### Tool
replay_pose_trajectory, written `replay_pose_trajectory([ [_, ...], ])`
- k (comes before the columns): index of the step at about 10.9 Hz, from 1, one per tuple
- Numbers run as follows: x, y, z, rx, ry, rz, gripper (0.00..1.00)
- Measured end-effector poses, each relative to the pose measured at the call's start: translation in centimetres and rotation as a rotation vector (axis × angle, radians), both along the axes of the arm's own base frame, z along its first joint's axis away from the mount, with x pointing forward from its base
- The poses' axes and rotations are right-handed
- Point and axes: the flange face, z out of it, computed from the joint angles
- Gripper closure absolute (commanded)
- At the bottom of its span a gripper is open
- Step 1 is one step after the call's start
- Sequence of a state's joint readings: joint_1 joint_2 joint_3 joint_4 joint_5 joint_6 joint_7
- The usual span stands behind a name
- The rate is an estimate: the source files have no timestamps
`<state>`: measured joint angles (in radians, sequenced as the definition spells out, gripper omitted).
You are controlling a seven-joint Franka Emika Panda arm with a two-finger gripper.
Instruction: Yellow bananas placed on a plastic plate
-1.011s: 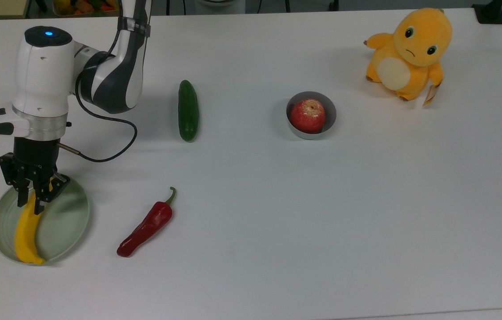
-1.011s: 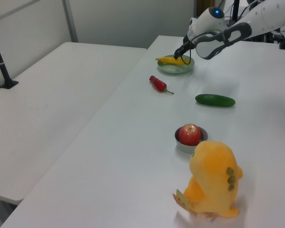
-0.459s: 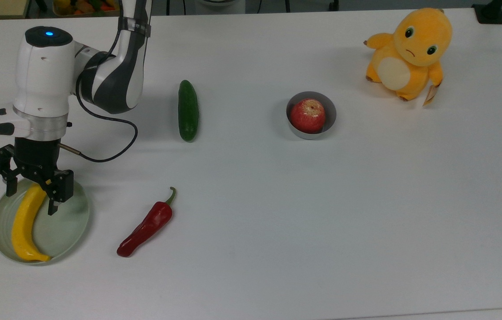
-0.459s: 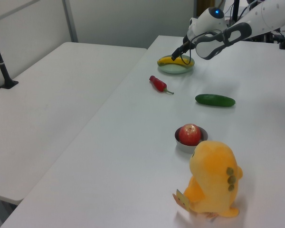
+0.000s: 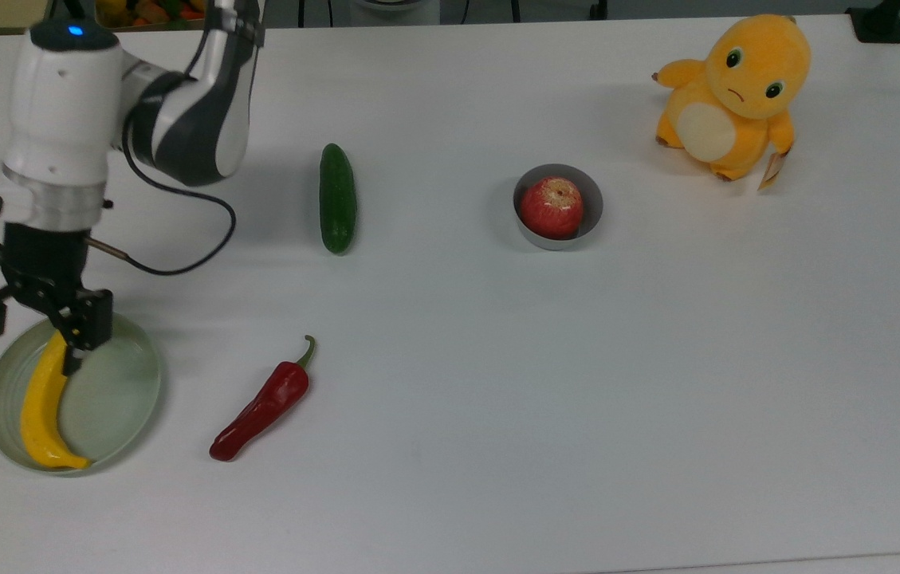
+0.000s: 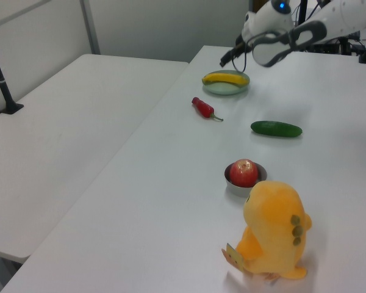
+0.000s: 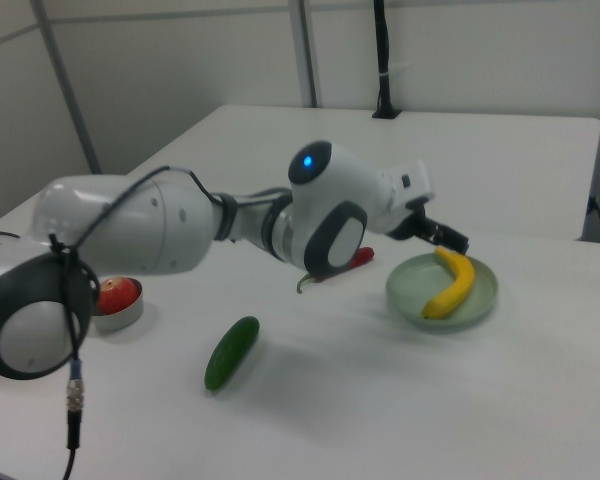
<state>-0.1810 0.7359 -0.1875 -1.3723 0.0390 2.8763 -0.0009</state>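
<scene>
The yellow bananas [image 5: 41,402], shown here as one curved fruit, lie inside the plastic plate [image 5: 119,391], resting on its floor with the pointed lower end close to the rim. In the right view the fruit [image 7: 452,283] sits free in the plate [image 7: 412,292], with nothing clamped around it.

Gripper state: the gripper [image 5: 29,328] is spread wide and holds nothing. In the top view one finger hangs over the fruit's upper end and the other stands outside the plate rim, on the top view's left. The left view places the gripper [image 6: 227,57] above the plate and clear of it; the right view shows it [image 7: 442,234] just above the far rim. Whether a fingertip touches the fruit cannot be told from the top view; the side views suggest a gap.

Task status, judged from this layout:
1. Transport: complete. The fruit is below the gripper, on the plate.
2. Release: complete. The fingers are apart.
3. Retreat: the remaining step. The arm needs to move clear of the plate.

Other items lie well away from the gripper: the red chili pepper [image 5: 262,402], the cucumber [image 5: 337,198], the grey bowl [image 5: 594,209] with its apple [image 5: 550,206], and the plush toy [image 5: 732,97].
</scene>
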Motion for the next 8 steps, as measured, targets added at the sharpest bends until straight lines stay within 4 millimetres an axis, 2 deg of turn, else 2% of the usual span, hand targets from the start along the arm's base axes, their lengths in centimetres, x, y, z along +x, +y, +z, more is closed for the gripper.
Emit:
replay_pose_trajectory([
  [2, -1.4, -0.3, 6.0, 0.037, 0.05, -0.019, 0.0],
  [4, -4.2, 0.3, 14.1, 0.106, 0.122, -0.036, 0.0],
  [5, -6.5, 0.9, 18.7, 0.169, 0.156, -0.041, 0.0],
  [7, -12.3, 2.3, 26.2, 0.275, 0.257, -0.035, 0.0],
  [8, -15.4, 3.2, 29.3, 0.325, 0.301, -0.024, 0.0],
])
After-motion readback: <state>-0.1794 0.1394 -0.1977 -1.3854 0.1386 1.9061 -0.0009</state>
